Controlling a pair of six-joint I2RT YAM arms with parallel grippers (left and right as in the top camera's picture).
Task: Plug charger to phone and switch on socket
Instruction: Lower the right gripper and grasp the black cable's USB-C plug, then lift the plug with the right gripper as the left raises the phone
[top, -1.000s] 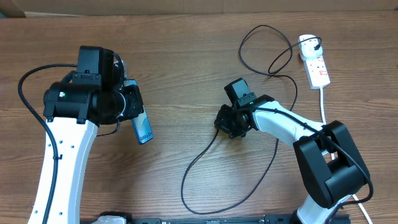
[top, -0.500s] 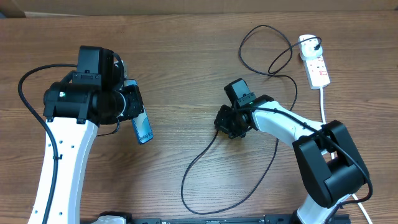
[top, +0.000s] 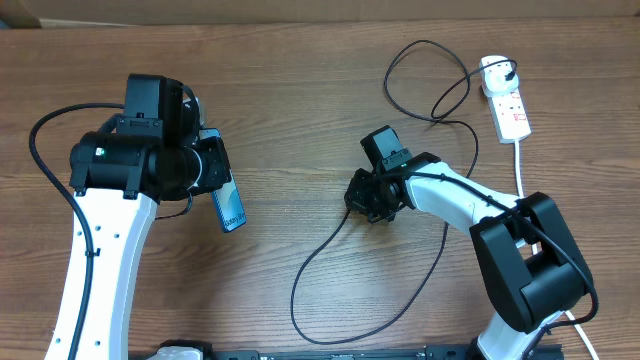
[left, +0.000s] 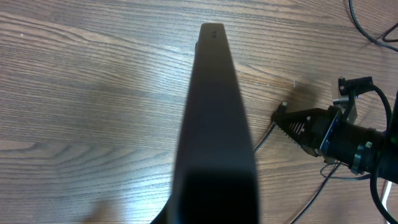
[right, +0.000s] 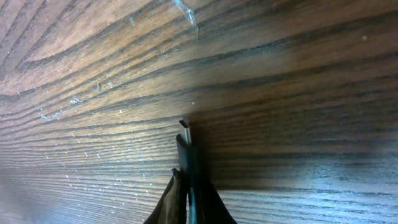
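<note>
One phone (top: 230, 208), one charger (right: 189, 155), one socket (top: 511, 112) with one thick white cord (top: 519, 165), one wooden table (top: 300, 120), two grippers: left gripper (top: 220, 188), right gripper (top: 353, 200).

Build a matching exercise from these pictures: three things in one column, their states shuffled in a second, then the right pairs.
1. phone
2. connector tip
3. socket

A. pinched in the right gripper
B. lying untouched at the far right of the table
C. held up on edge by the left gripper

Pairs: 1-C, 2-A, 3-B
</note>
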